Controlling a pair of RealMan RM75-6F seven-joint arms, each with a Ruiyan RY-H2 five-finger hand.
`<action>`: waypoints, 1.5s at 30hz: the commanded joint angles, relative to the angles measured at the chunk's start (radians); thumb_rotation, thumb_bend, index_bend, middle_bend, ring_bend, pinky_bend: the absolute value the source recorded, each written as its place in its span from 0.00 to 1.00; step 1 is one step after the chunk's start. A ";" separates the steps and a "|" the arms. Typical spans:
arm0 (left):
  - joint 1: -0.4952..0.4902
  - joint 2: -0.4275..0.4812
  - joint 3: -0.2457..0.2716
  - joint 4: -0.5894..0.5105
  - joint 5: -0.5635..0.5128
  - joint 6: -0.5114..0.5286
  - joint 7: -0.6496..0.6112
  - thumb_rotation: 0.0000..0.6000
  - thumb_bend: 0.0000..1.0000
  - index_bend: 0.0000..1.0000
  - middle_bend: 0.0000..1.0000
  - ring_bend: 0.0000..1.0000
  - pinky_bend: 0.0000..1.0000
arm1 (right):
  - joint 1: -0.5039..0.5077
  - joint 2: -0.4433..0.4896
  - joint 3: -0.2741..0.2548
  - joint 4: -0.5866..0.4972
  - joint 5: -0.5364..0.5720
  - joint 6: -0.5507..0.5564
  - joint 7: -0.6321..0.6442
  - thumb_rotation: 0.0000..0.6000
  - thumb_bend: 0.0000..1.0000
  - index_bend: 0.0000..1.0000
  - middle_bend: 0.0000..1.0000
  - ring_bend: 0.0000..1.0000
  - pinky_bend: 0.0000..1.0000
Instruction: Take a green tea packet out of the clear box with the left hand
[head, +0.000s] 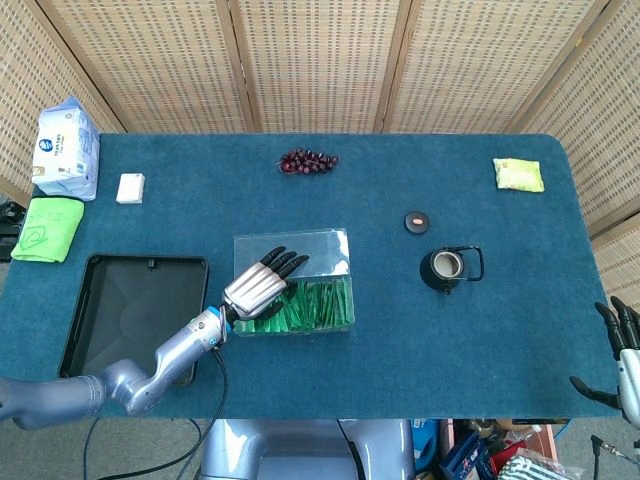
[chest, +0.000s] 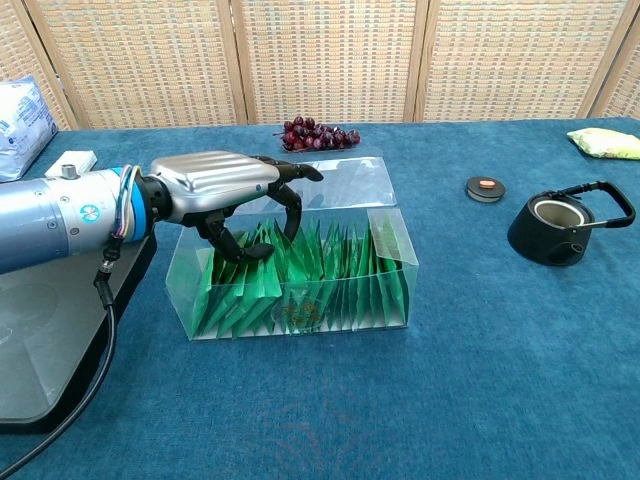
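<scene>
The left hand (chest: 215, 185) hovers with fingers apart (holding nothing) over the clear box (chest: 392, 262), fingertips among the left-end green tea packets (chest: 330, 265).

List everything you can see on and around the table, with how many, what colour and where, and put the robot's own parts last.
clear box: one, transparent, table centre-left, lid open
green tea packets: many, green, upright in the box
black tray: one, near left
grapes: one bunch, dark red, far centre
teapot: one, black, right of box, no lid on
lid: one, black, beyond teapot
yellow packet: one, far right
white block: one, far left
tissue pack: one, white-blue, far left corner
green cloth: one, left edge
left hand: silver-black, fingers in box
right hand: black, off near right corner
</scene>
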 joint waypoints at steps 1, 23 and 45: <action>-0.001 -0.001 0.000 0.001 -0.001 -0.002 0.000 1.00 0.47 0.49 0.00 0.00 0.00 | 0.000 0.000 0.000 -0.001 -0.001 0.001 0.001 1.00 0.00 0.00 0.00 0.00 0.00; 0.003 0.017 -0.017 -0.027 0.005 0.019 -0.013 1.00 0.47 0.67 0.00 0.00 0.00 | 0.001 0.002 -0.002 0.000 -0.003 -0.001 0.008 1.00 0.00 0.00 0.00 0.00 0.00; 0.044 0.218 -0.101 -0.262 0.028 0.137 -0.073 1.00 0.47 0.68 0.00 0.00 0.00 | -0.011 0.005 -0.012 -0.012 -0.034 0.026 0.006 1.00 0.00 0.00 0.00 0.00 0.00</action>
